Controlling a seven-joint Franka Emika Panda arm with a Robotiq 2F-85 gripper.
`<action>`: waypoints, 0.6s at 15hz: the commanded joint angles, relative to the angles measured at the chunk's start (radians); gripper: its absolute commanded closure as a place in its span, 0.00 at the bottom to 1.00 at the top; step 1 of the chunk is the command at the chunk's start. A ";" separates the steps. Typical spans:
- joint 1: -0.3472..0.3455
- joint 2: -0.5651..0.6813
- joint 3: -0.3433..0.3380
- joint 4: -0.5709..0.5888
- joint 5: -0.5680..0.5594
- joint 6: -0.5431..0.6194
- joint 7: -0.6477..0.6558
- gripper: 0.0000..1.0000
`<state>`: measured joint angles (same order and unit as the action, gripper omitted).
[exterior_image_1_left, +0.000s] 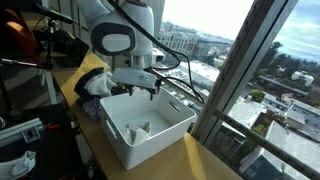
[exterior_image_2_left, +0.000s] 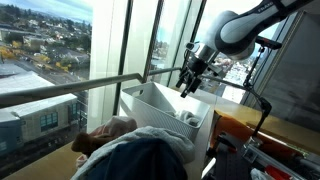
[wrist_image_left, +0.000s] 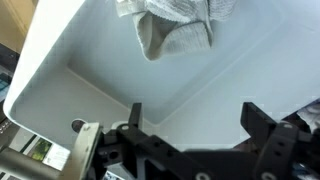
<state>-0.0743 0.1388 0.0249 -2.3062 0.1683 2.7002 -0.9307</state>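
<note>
With the gripper (wrist_image_left: 190, 110) spread wide and empty over the white bin (exterior_image_1_left: 150, 148), a picking step is judged to be at its start. A descent to the pale cloth, clear of the bin's walls, is judged to be called for next, so that the rim is not snagged.

Nothing is caught between the fingers (wrist_image_left: 135, 112) and nothing is touched by them (only bare white plastic is framed in the gap in the wrist view). In both exterior views the gripper (exterior_image_2_left: 188, 88) is seen hanging just above the bin (exterior_image_2_left: 160, 108), towards its window side.

The pale cloth (wrist_image_left: 175, 25) is found crumpled on the bin's floor, below the fingers and apart from them; in an exterior view the cloth (exterior_image_1_left: 140, 127) is shown towards the end of that floor away from the window. A heap of clothes (exterior_image_1_left: 95, 85) is piled just beside the bin, and a window railing (exterior_image_2_left: 100, 85) runs behind it.
</note>
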 joint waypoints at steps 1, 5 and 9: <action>-0.023 0.089 -0.027 -0.025 -0.075 0.064 0.029 0.00; -0.041 0.194 -0.051 -0.028 -0.177 0.116 0.084 0.00; -0.035 0.268 -0.079 -0.017 -0.289 0.156 0.153 0.00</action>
<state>-0.1129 0.3644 -0.0345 -2.3386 -0.0378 2.8181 -0.8359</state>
